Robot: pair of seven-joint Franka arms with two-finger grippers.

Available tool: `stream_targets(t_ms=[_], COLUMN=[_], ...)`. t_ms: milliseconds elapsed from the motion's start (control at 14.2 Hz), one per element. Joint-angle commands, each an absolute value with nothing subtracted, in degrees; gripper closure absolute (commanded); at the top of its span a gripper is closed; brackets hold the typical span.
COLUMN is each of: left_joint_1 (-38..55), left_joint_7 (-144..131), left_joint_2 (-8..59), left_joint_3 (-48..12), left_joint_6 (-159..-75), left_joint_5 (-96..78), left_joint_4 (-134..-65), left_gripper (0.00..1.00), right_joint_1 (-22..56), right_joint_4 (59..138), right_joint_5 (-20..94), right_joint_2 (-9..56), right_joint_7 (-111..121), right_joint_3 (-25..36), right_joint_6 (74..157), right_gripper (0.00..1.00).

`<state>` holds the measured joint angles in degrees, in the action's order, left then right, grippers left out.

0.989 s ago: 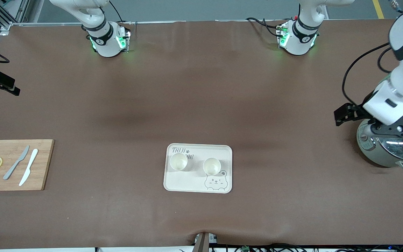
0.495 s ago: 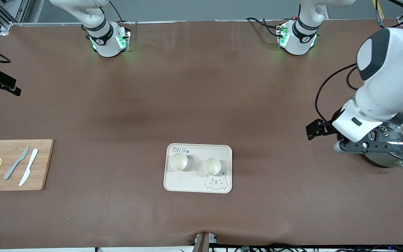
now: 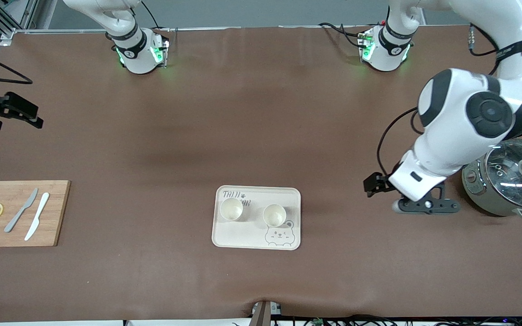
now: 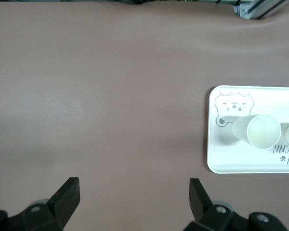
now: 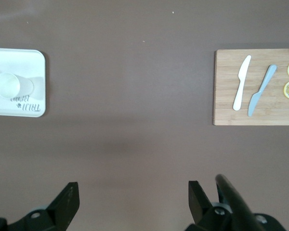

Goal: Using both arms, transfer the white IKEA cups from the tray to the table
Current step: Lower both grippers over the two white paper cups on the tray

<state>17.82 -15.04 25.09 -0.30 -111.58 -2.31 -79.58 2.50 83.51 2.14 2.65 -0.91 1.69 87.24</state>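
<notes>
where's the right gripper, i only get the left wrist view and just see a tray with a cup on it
observer: The right gripper is open and empty, over bare table at the right arm's end.
operator: is there a second cup
observer: Yes, a second cup stands upright on the tray, beside the cup you see, toward the right arm's end.
operator: anything close to my arm
observer: A grey-green pot with a glass lid sits just beside the open left gripper, toward the left arm's end.

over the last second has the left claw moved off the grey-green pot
Yes. The open left claw now hangs over bare table beside the grey-green glass-lidded pot, shifted toward the cream bear-printed tray.
</notes>
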Motion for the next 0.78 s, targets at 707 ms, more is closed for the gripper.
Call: stream_targets(t_ms=[707], left_joint_1=[30.0], left_joint_7=[-23.8], left_joint_2=[41.6], left_joint_3=[3.5], left_joint_6=[-118.1], left_joint_5=[-2.5], left_joint_4=[-70.2], left_gripper=[0.0], right_joint_1=[14.1], right_joint_4=[83.9], right_joint_5=[2.3], right_joint_2=[6.0], right_joint_7=[-20.8], right_joint_3=[1.8], right_joint_6=[93.3], right_gripper=[0.0])
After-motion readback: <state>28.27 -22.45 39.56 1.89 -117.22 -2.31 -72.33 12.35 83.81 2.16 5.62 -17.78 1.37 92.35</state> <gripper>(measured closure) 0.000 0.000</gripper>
